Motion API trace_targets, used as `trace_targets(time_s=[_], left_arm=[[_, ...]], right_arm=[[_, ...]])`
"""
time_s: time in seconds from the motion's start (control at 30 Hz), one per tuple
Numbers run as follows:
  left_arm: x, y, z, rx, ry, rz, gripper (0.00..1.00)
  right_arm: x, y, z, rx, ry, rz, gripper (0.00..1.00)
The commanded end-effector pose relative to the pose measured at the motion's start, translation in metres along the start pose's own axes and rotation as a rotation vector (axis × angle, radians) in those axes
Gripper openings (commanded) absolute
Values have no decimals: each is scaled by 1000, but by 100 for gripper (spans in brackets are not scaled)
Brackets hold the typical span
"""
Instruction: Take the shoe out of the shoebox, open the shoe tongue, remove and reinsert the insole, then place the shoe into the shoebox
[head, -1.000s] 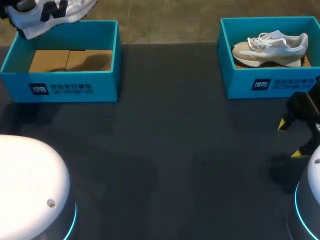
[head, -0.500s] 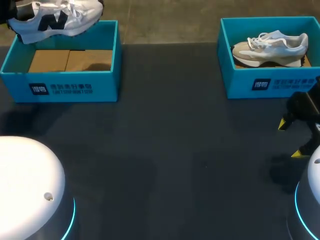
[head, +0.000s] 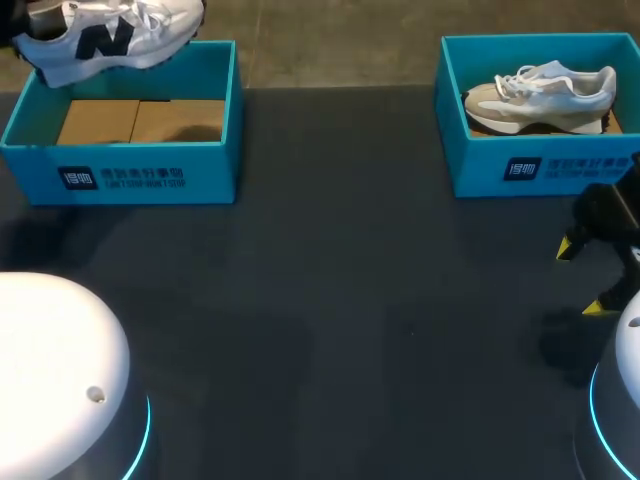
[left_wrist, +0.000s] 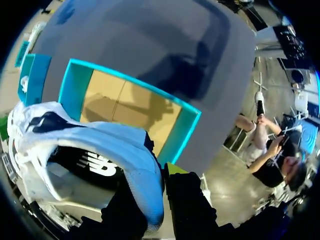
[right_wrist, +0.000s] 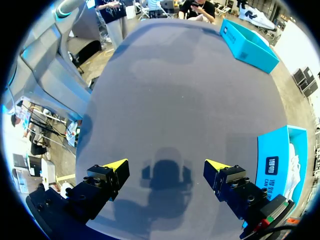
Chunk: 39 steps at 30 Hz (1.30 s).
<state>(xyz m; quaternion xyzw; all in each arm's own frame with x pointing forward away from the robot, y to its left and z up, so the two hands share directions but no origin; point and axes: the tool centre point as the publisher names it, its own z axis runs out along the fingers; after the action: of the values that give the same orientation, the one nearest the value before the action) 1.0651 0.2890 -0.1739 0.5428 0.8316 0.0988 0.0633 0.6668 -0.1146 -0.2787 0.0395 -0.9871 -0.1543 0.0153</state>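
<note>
A white shoe (head: 110, 35) with a dark logo hangs level over the back wall of the left blue shoebox (head: 125, 165), whose cardboard floor is bare. In the left wrist view my left gripper (left_wrist: 159, 175) is shut on the shoe's heel collar (left_wrist: 135, 165), above the shoebox (left_wrist: 75, 87). In the head view that gripper is almost wholly hidden at the corner. A second, beige and white shoe (head: 540, 90) lies in the right shoebox (head: 530, 165). My right gripper (head: 582, 278) (right_wrist: 166, 165) stands open and empty over the bare table in front of that box.
The dark table (head: 330, 300) stretches between the two boxes and toward the front. My arms' white bases sit at the front left (head: 60, 370) and front right (head: 625, 400).
The held shoe has come down and to the right into fuller view and levelled out over the left box. The right arm has kept still.
</note>
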Motion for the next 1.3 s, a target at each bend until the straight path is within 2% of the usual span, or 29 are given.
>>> trace_targets(time_s=[0.03, 0.1, 0.27, 0.67, 1.3], left_arm=[[2, 23, 13, 67, -5, 33, 0], [2, 27, 20, 87, -7, 52, 0], [1, 27, 30, 71, 10, 103, 0], [0, 16, 60, 46, 77, 149, 0], [1, 9, 110, 119, 166, 122, 0]], right_arm=[[1, 0, 0, 2, -2, 0, 100], [1, 0, 0, 2, -2, 0, 100], [1, 0, 0, 2, -2, 0, 100], [1, 0, 0, 2, -2, 0, 100], [1, 0, 0, 2, -2, 0, 100]])
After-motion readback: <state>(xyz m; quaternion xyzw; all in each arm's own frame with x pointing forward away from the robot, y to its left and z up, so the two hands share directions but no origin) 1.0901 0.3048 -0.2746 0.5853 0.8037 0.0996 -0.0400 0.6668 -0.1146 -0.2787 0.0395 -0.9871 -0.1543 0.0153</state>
